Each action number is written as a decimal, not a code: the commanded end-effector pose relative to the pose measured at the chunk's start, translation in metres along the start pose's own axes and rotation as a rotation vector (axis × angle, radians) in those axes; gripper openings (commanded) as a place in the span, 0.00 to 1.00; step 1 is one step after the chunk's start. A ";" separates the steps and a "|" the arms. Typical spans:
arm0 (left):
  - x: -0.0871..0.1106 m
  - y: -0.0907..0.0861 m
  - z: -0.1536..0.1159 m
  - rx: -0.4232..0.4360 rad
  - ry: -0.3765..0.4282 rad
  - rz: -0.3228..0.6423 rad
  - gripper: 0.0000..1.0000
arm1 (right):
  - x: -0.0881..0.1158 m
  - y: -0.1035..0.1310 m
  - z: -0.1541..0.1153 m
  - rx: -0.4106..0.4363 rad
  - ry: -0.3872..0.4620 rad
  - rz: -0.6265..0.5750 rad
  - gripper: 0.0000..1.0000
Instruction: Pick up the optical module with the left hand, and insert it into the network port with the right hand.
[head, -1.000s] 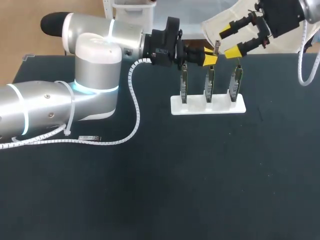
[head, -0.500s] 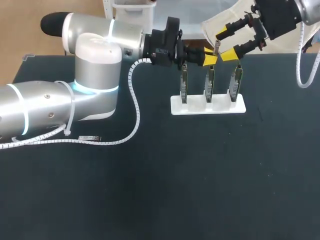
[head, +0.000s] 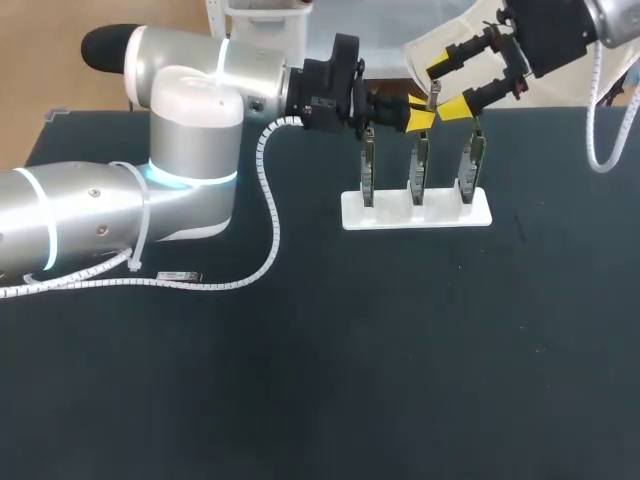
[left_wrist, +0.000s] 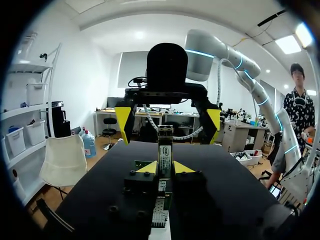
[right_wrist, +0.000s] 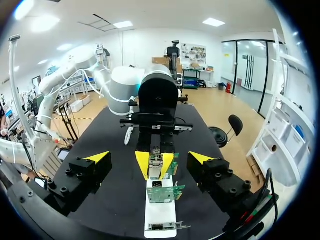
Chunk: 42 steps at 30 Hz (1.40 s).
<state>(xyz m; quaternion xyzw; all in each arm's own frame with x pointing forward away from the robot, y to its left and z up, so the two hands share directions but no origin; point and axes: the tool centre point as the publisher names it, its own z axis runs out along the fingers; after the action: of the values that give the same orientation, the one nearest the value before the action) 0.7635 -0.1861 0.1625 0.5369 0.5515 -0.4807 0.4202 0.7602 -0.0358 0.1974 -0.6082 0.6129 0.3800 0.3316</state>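
Upper centre: left gripper (head: 418, 118) clamps slim silver optical module (head: 433, 97); right gripper (head: 447, 86) gapes around it, above white card rack (head: 390, 216). Head view alone shows small metal piece (head: 177, 275), left.

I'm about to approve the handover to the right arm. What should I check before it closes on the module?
1. Hold: the left gripper is shut on the module: ok.
2. Opening: the right gripper is wide open: ok.
3. Line-up: the module sits between the right fingers, one on each side in both wrist views, neither touching: ok.
4. Target: three cards stand upright in the white stand: ok.
5. Port: free and facing the module: cannot tell.
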 end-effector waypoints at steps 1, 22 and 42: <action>0.000 0.002 0.000 0.003 0.001 0.001 0.00 | 0.000 -0.007 0.002 -0.017 -0.002 -0.003 1.00; 0.000 0.002 0.000 0.003 0.001 0.001 0.00 | -0.003 -0.013 0.006 -0.010 0.006 0.000 1.00; 0.000 0.002 0.000 0.003 0.001 0.001 0.00 | -0.001 -0.010 0.004 -0.015 -0.001 -0.013 0.00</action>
<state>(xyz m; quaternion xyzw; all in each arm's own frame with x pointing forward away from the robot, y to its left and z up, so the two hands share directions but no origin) 0.7635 -0.1861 0.1625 0.5369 0.5515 -0.4807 0.4202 0.7700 -0.0311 0.1959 -0.6142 0.6063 0.3833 0.3291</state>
